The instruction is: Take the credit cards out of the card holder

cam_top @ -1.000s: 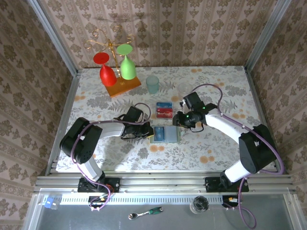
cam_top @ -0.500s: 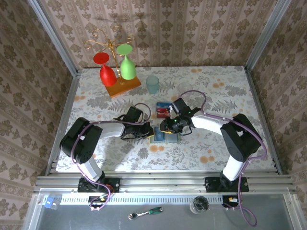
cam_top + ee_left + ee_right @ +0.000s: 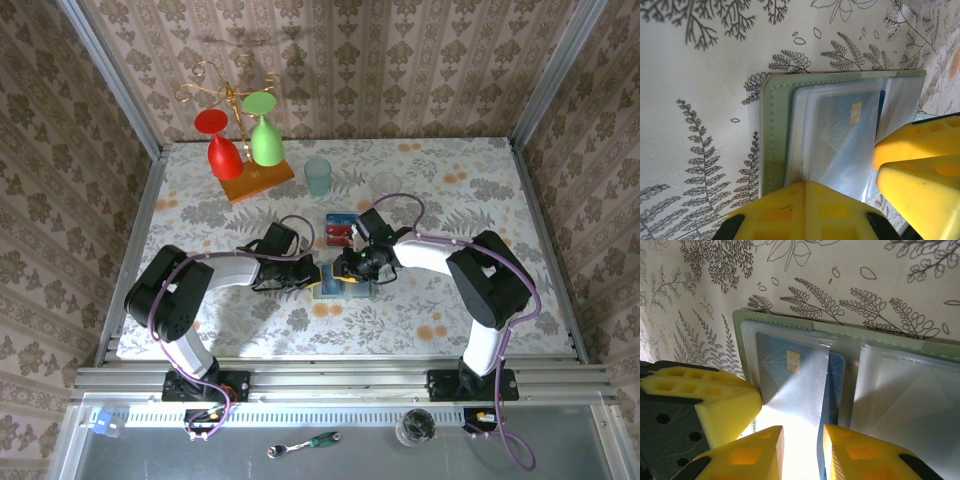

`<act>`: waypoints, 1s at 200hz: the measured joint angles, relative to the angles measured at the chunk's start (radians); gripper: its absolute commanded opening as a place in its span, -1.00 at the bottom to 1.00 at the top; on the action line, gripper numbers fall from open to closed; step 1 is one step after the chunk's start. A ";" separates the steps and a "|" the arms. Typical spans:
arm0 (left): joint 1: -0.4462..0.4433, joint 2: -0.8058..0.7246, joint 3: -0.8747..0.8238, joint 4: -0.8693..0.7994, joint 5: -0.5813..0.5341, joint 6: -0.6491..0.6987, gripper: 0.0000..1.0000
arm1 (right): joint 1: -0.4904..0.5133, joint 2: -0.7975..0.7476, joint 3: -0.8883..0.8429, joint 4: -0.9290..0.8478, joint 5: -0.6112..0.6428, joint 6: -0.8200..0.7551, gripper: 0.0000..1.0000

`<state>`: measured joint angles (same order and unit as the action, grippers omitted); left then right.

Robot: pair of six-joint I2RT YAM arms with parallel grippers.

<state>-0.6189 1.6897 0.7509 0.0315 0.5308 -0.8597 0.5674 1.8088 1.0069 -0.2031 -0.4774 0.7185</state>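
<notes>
Seen from above, the left gripper and the right gripper meet over the card holder. It lies open on the floral table, directly under both sets of tips. Just beyond the right gripper and clear of it, red and blue credit cards lie on the cloth, with a teal cup farther out. At the left wrist, the left gripper's jaws are pressed together, their tips resting on the near edge of the holder's clear sleeves. A chip card sits sleeved just ahead, and the right gripper's yellow fingers reach in from the right. At the right wrist, the right gripper's jaws stand a narrow gap apart, clamping nothing visible, their tips over the sleeved chip card. A dark blue card edge shows above the right-hand finger. The left gripper's closed tip touches the holder's left edge.
</notes>
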 measured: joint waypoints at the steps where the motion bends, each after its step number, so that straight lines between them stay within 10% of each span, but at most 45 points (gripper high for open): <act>1: 0.000 0.000 0.000 0.000 0.000 0.000 -1.00 | 0.000 0.000 0.000 0.001 -0.001 0.000 -0.46; 200: 0.000 0.000 0.000 0.000 0.004 0.000 -1.00 | 0.001 0.018 0.027 -0.068 0.059 -0.046 -0.49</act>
<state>-0.6189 1.6897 0.7509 0.0311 0.5346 -0.8600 0.5686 1.8271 1.0344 -0.2710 -0.4187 0.6727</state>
